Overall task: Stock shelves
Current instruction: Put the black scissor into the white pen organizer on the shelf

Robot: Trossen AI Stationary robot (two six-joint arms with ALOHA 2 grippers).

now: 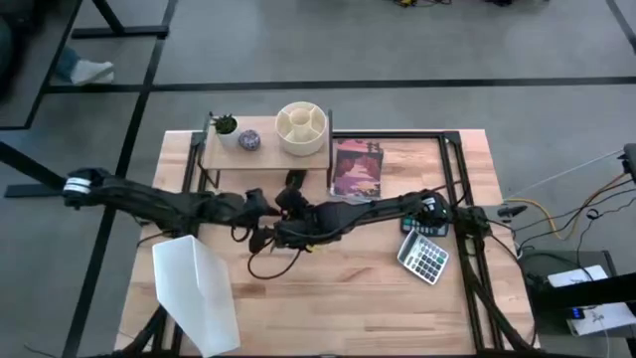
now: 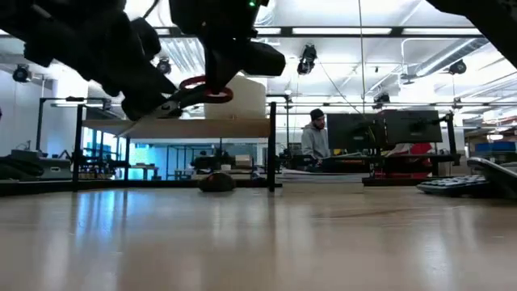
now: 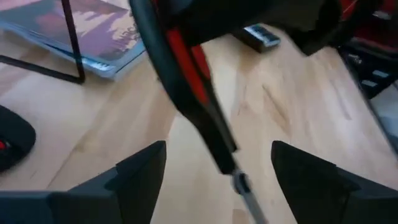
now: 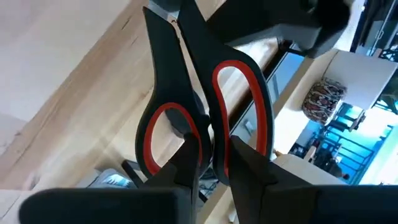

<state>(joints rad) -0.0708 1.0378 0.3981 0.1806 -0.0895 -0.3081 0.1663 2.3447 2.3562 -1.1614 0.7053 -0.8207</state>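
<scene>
Black scissors with red-lined handle loops (image 4: pixel 205 106) hang in the air over the table's middle, in front of the shelves (image 1: pixel 266 151), and my right gripper (image 4: pixel 214 158) is shut on them. In the low view the red loop (image 2: pixel 206 89) shows about level with the shelf board (image 2: pixel 194 128). My left gripper (image 3: pixel 217 155) is open. Its fingers stand on either side of the scissors' shank (image 3: pixel 199 106), near the pivot screw (image 3: pixel 239 182), without touching. The shelf board carries a small plant (image 1: pixel 227 126), a small round thing (image 1: pixel 248 142) and a round cream organizer (image 1: pixel 303 127). My right gripper pinches the scissors at the handle end, on the two inner bars between the loops (image 4: pixel 208 134). One finger (image 4: pixel 186 158) lies over the left loop and the other over the right loop. The scissors are lifted clear and stretch away from the fingers toward my left gripper.
A book (image 1: pixel 358 169) lies flat on the table right of the shelves. A calculator (image 1: pixel 425 257) lies at the right, and a white file holder (image 1: pixel 199 293) stands at the near left. A dark low object (image 2: pixel 216 182) sits under the shelves. A person sits at a desk beyond the table.
</scene>
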